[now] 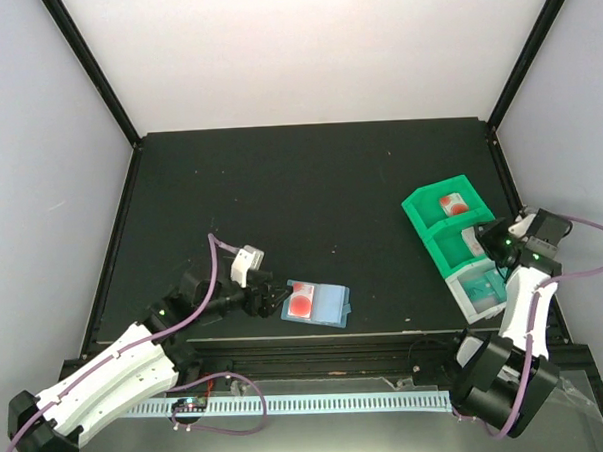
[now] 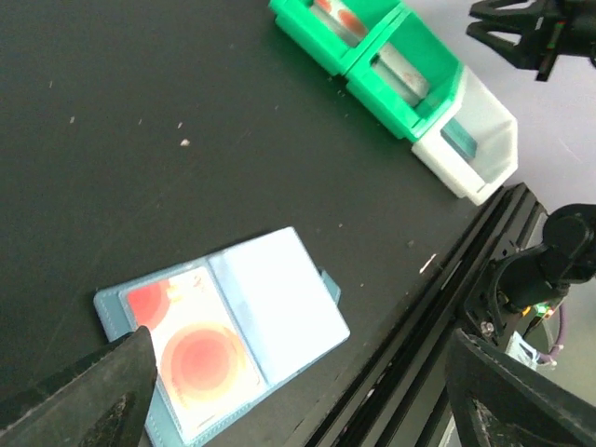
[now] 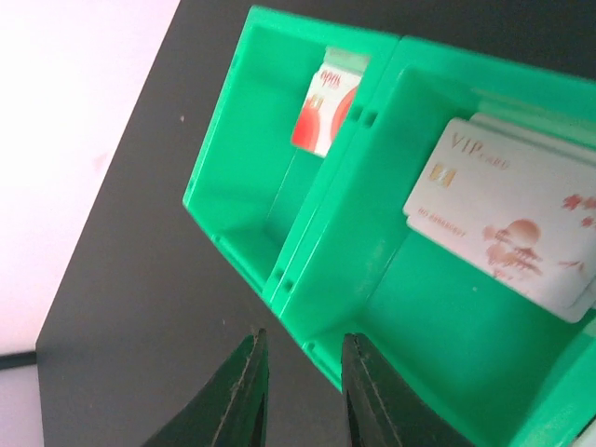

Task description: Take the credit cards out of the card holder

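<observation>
Standing at the near edge with twelve o'clock at the far wall, I see the left arm reaching across the black bench [image 1: 310,186] from about seven o'clock. The left gripper [image 1: 276,299] has its fingers spread wide apart with nothing between them, hovering just beside the left edge of the card holder [image 1: 316,304], which sits at its three o'clock. The card holder lies flat and opened out near the front edge of the bench, a little left of centre. Its left panel shows a white card with a red blotch [image 2: 191,358] tucked inside, while its right panel [image 2: 279,298] shows only pale blue. Well apart from it, at roughly two o'clock, stands the green tray [image 1: 421,219], a row of compartments running from far to near. The farthest compartment holds a white and red card [image 1: 452,204] leaning against its wall. The middle one holds a pale grey card [image 1: 474,240], which the right wrist view shows printed with gold letters and a reddish design. At the near end is a whitish bin [image 2: 484,163] with a teal card [image 1: 482,293] lying in it. The right arm rises from five o'clock and bends over the tray's right side. The right gripper [image 3: 300,346] hangs above the tray by the middle compartment, its fingers only narrowly apart, with nothing caught between them and touching no card that I can make out.
</observation>
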`<state>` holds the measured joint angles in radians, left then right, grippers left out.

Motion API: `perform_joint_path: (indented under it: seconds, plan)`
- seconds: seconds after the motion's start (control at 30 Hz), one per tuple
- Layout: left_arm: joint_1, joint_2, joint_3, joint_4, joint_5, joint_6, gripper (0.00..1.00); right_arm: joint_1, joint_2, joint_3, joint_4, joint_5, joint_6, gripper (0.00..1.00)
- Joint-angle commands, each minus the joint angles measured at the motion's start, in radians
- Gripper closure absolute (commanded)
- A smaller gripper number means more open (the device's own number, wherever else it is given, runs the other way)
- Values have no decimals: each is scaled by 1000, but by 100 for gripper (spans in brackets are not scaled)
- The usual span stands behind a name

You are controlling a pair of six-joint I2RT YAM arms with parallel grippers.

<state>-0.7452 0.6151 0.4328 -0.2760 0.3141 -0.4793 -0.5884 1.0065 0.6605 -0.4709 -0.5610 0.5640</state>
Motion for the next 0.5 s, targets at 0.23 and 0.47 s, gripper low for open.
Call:
perform_joint_path:
  seconds: [0.23,0.47]
  plan:
    - [10,45,-86,31,-95,-136,23,305,-72,-45,-15,-16,-9,77]
    - [20,152,-114,53,-116,-160,29,572,-159,-97,8,40,45,76]
